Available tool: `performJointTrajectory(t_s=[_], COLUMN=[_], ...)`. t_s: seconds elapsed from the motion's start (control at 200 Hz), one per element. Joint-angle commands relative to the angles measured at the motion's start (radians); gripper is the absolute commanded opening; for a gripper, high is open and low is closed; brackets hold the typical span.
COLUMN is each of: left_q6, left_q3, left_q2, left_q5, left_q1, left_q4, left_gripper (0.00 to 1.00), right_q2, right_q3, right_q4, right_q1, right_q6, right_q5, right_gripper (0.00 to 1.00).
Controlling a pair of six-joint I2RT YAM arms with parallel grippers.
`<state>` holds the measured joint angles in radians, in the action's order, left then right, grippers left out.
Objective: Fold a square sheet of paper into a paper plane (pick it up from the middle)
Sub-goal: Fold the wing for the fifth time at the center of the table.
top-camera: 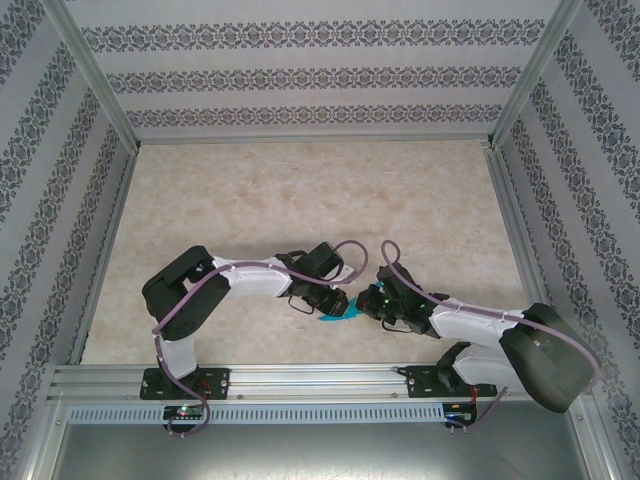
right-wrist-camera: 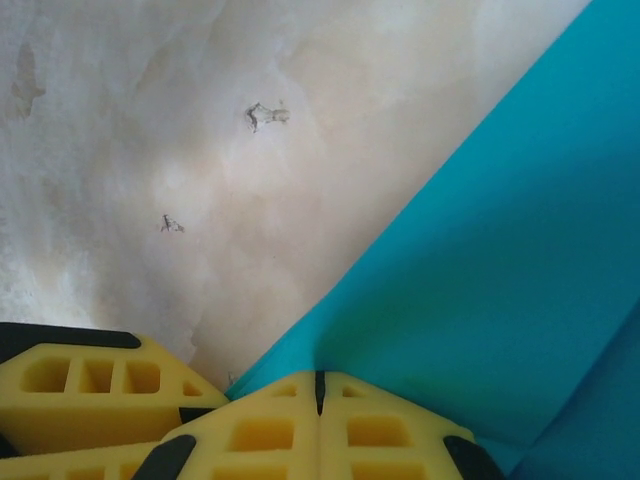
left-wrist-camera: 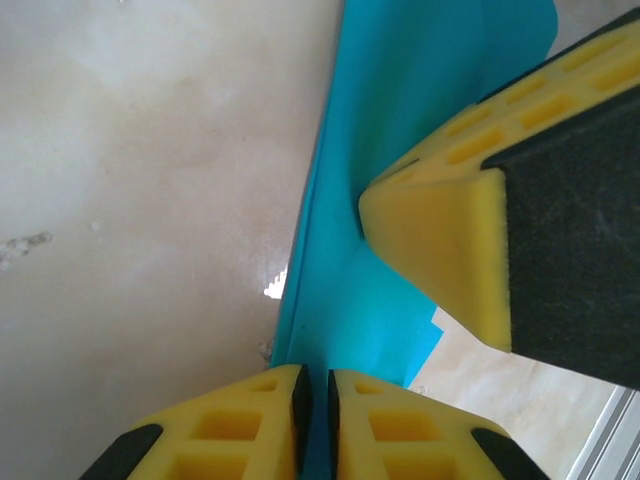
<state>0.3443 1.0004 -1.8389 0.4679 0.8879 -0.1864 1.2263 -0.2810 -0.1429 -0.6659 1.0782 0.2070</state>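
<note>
The square sheet of paper, teal-blue and creased into a narrower folded shape, is held just above the table near its front edge, between both grippers. My left gripper comes in from the left. In its wrist view its jaws are part open around the paper, whose lower end runs between the pads. My right gripper meets it from the right, and its yellow fingers press into the fold. In the right wrist view that gripper is shut on the paper's edge.
The beige marbled table top stretches away behind the grippers. An aluminium rail runs along the near edge, close under the paper. Patterned walls enclose the back and both sides. The left gripper's finger sits beside the right one.
</note>
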Motion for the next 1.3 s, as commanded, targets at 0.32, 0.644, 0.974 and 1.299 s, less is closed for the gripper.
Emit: performJointTrajectory(t_s=[0.32,0.644,0.974,1.299], left_q6=[0.032,0.066,0.102,0.165], left_q3=[-0.117,-0.141,-0.182,-0.222], left_q2=[0.050,0.061,0.094,0.135], left_q5=[-0.080,-0.160,-0.227,-0.245], left_q1=[0.019,0.072,0.117,0.161], left_q4=[-0.235,-0.264,-0.320,-0.338], left_gripper=[0.19,0.19,0.18,0.18], right_q2=[0.157,0.144,0.154,0.189], right_q3=[0.011,0.002,0.007,0.017], right_q4=[0.106,0.163,0.156,0.111], right_q1=[-0.010,-0.007,0.007,0.017], right_q6=[-0.034,-0.050,-0.063,-0.070], right_q5=[-0.073,-0.099,-0.093,-0.076], right_gripper=[0.00,0.00,0.00,0.00])
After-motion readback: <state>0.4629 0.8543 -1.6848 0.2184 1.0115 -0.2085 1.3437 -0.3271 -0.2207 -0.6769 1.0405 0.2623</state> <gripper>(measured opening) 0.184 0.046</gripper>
